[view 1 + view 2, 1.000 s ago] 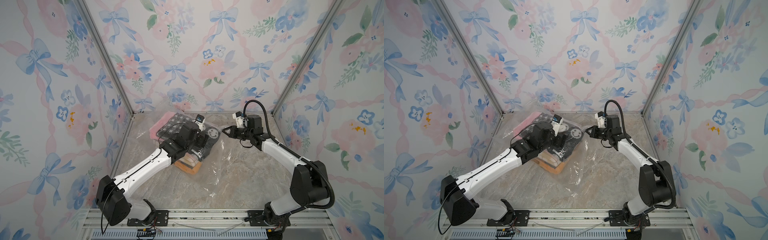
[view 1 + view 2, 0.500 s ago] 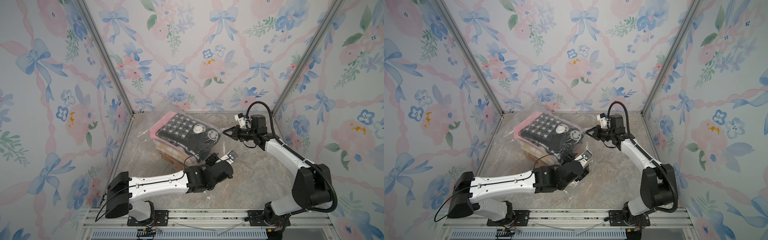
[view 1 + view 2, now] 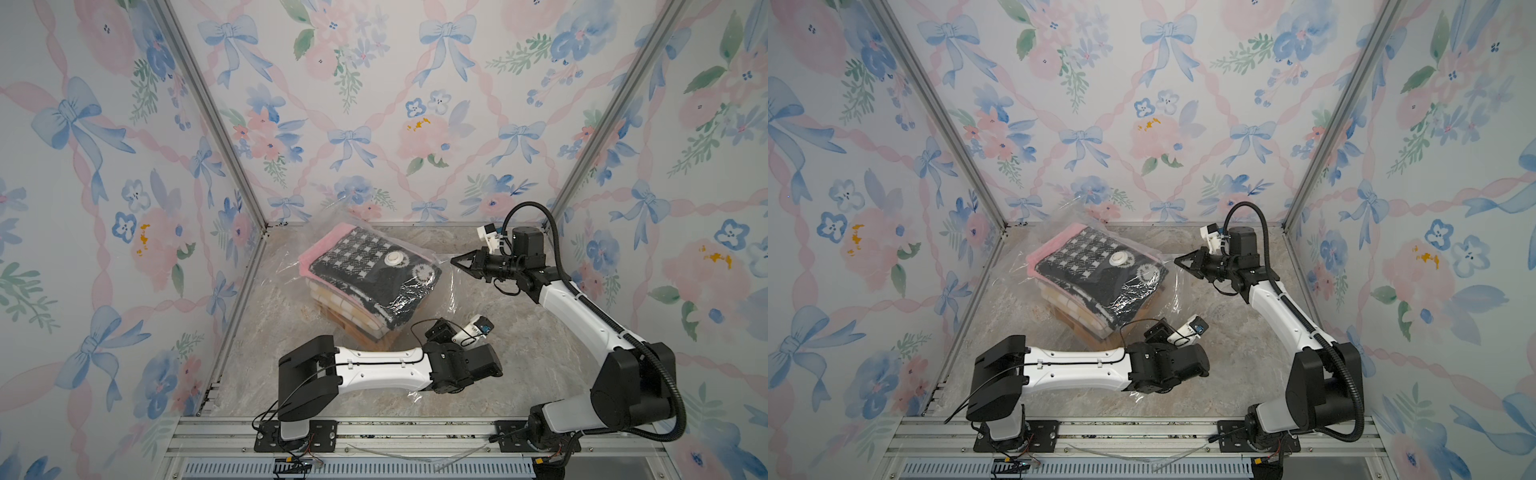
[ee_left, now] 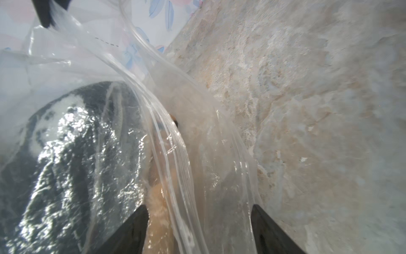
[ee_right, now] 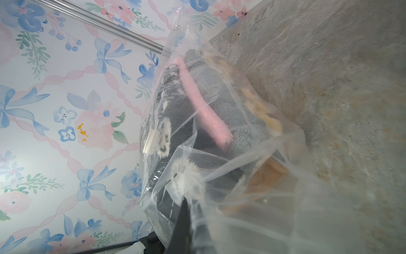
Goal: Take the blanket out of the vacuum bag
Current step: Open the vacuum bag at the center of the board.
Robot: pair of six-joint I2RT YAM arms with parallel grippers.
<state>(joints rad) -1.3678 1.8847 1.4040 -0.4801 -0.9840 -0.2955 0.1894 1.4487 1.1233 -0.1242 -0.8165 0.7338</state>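
The vacuum bag [image 3: 446,291] [image 3: 1173,291] is clear crinkly plastic and lies at the back middle of the table, its white valve cap [image 3: 392,259] [image 3: 1119,258] facing up. Inside is the folded blanket [image 3: 365,270] [image 3: 1096,270] [image 5: 197,114], black and white on top with pink and cream layers below. My right gripper [image 3: 455,262] [image 3: 1177,261] [image 5: 185,201] is shut on the bag's right edge and holds it off the table. My left gripper [image 3: 440,329] [image 3: 1160,328] [image 4: 198,206] sits low at the bag's near end. It is open, and the bag's mouth strip [image 4: 171,136] runs between its fingers.
The marble table top [image 3: 519,353] is closed in by floral walls on three sides, with metal posts [image 3: 216,124] in the back corners. A metal rail [image 3: 374,432] runs along the front edge. The left forearm [image 3: 374,370] lies low across the front of the table.
My left arm has left the top of the bag and swung down to its near end, jaws narrowing a little. My right gripper has kept its hold on the bag's edge.
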